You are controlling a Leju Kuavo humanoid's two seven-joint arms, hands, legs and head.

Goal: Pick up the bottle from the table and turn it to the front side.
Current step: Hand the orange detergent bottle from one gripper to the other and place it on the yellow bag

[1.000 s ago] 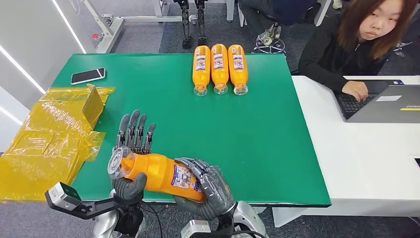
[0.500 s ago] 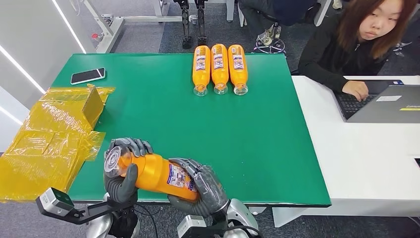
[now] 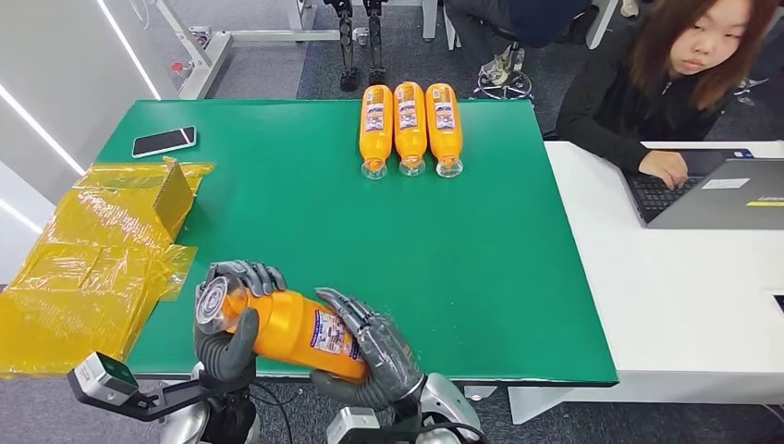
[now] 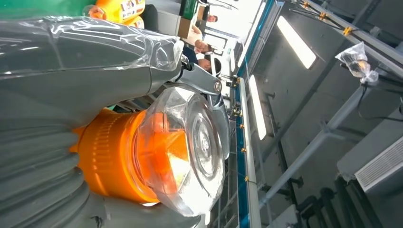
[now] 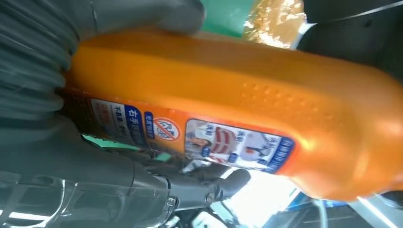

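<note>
- The bottle (image 3: 287, 326) is held lying on its side just above the near edge of the green counter (image 3: 481, 277), clear cap end toward the robot's left.
- The left hand (image 3: 226, 319) wraps the neck just behind the cap; the right hand (image 3: 370, 356) is opening at the labelled body, fingers straightened and off it — only the left is gripping the bottle.
- Risk one: the body is smooth and rounded, so turning it between two hands could let it slip if one loosens before the other has firm hold.
- Risk two: it hangs over the counter's near edge — a drop here could send it to the floor rather than onto the counter.
- Risk three: the label already faces partly upward, so over-rotating may carry the front past view.
- The three bottles (image 3: 410, 125) at the far side lie well away from the hands, no collision threat.
</note>
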